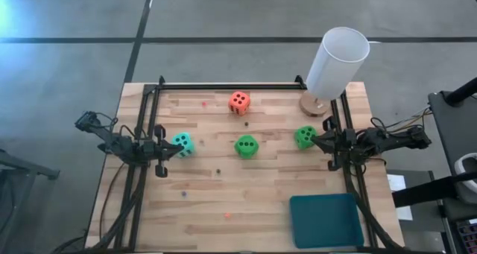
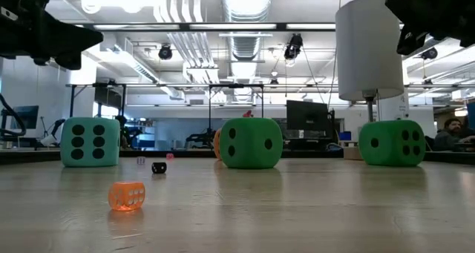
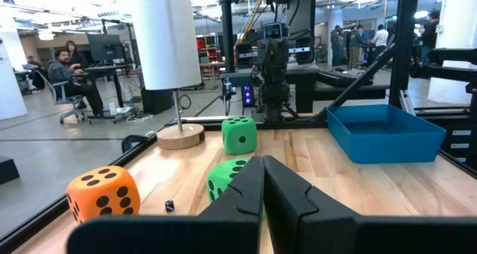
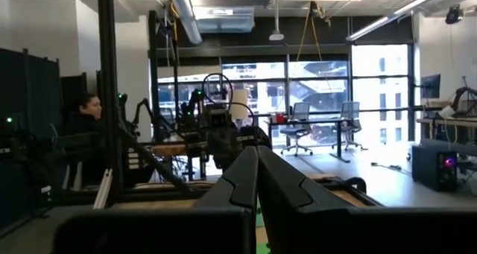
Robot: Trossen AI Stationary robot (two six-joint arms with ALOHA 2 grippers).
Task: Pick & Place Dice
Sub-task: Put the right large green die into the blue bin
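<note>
Four dice rest flat on the wooden table. The turquoise die [image 1: 182, 144] [image 2: 90, 142] lies just right of my left gripper [image 1: 168, 150]. One green die [image 1: 246, 145] [image 3: 231, 181] sits mid-table, the other [image 1: 305, 137] [image 2: 392, 142] just left of my right gripper [image 1: 317, 141]. The orange-red die [image 1: 239, 102] [image 3: 103, 194] is nearer the far edge. Both grippers are shut, their fingers together in the wrist views [image 3: 262, 166] [image 4: 257, 156], and hang above the table. The turquoise die is hidden in the left wrist view.
A tall white cylinder [image 1: 337, 62] on a round wooden base [image 1: 314, 103] stands at the far right corner. A blue tray [image 1: 326, 220] lies at the near right. Tiny dice dot the table, among them an orange one [image 2: 127, 196] and a black one [image 2: 159, 167]. People sit beyond the table.
</note>
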